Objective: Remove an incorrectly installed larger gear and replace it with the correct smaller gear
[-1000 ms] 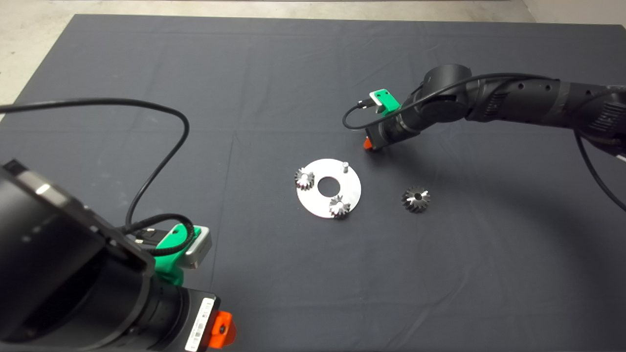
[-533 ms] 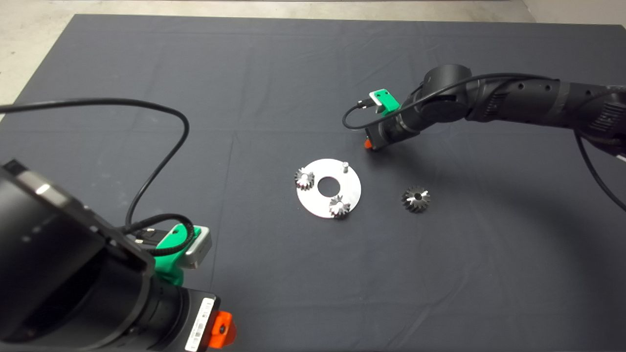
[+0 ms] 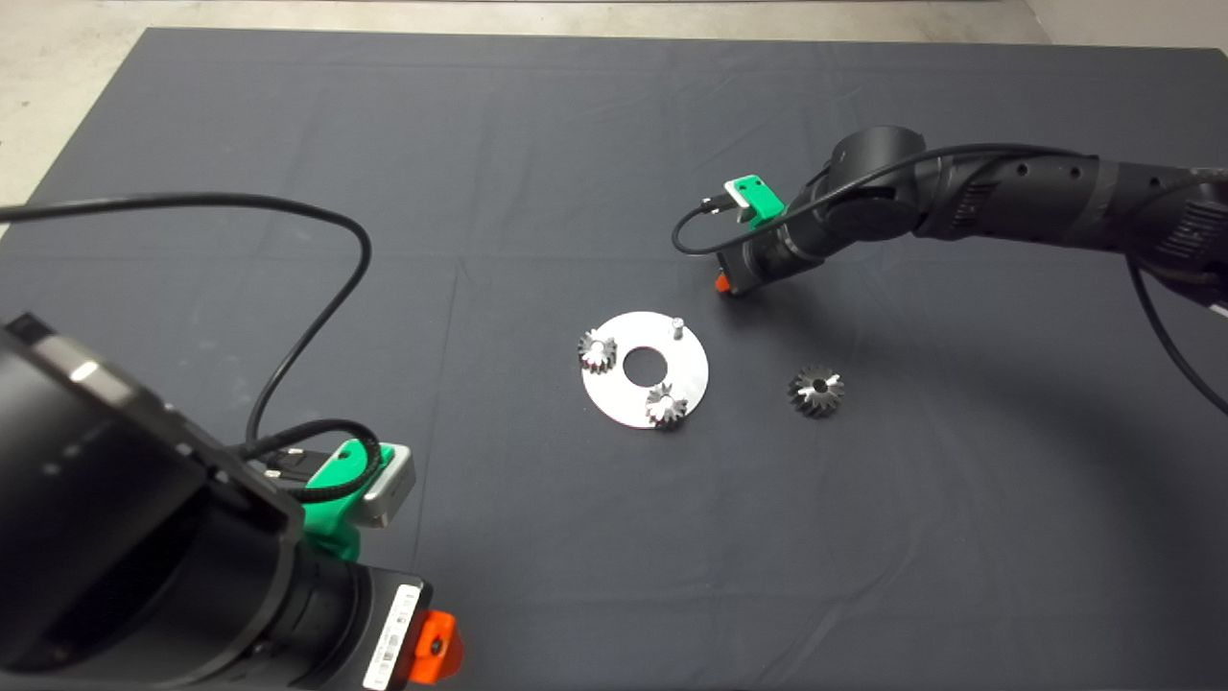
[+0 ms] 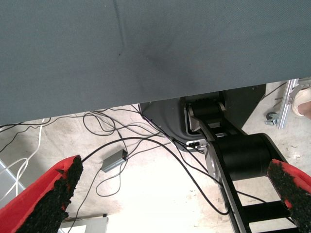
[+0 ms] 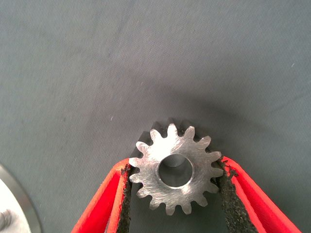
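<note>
Change: nothing has shifted since the earlier head views; both arms, the plate and the gears lie as they did.
Surface: a dark mat covers the table, with faint fold creases; pale concrete floor shows past its far edge.
Room: the left wrist view looks beyond the mat's edge to the floor, where black cables, a small grey box and the robot's black base show.
Plate: a round silver plate with a large centre hole lies flat mid-mat; two shiny small gears sit on it, one at its left rim, one at its near rim, and a bare pin stands at its far side.
Larger gear: the larger gear lies flat on the mat, right of the plate and apart from it.
Smaller gear: the smaller gear is between the right gripper's pads, just beyond the plate's far right edge.
Right gripper: the right gripper is clamped on the smaller gear, a pad touching the teeth on each side.
Left gripper: the left gripper is parked at the lower left, fingers spread wide with nothing between them.
</note>
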You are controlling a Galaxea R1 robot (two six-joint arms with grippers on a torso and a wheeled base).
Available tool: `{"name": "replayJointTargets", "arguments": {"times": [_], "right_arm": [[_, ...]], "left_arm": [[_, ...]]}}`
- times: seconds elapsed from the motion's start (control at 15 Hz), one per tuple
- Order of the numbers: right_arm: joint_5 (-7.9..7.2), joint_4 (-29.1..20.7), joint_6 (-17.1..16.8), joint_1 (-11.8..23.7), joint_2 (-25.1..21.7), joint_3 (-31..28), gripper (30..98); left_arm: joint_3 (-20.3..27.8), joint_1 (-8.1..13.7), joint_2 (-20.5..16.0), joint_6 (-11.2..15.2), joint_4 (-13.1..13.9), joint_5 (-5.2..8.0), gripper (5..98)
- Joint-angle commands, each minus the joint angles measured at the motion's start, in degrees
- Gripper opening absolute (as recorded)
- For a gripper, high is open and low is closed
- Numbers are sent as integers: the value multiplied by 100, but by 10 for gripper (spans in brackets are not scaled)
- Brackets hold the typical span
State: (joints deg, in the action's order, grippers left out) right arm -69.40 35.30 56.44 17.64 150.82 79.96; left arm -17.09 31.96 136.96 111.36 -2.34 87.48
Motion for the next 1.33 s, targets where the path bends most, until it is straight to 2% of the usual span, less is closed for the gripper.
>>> {"name": "replayJointTargets", "arguments": {"times": [0.0,0.07,0.27,0.6,1.0,1.27], "right_arm": [[-283,-294,-2,588,128,-113,414],[-364,-445,-2,671,146,-149,414],[-461,-614,16,812,147,-581,414],[-504,-1043,33,816,317,-962,414],[-531,-1034,28,791,748,-975,413],[-636,-1026,33,774,852,-975,413]], "left_arm": [[120,91,-15,35,137,551,982],[120,91,-15,35,137,551,982],[120,91,-15,44,137,551,982],[120,91,-12,52,137,551,982],[120,91,-6,52,137,551,982],[120,91,-6,52,137,551,982]]}}
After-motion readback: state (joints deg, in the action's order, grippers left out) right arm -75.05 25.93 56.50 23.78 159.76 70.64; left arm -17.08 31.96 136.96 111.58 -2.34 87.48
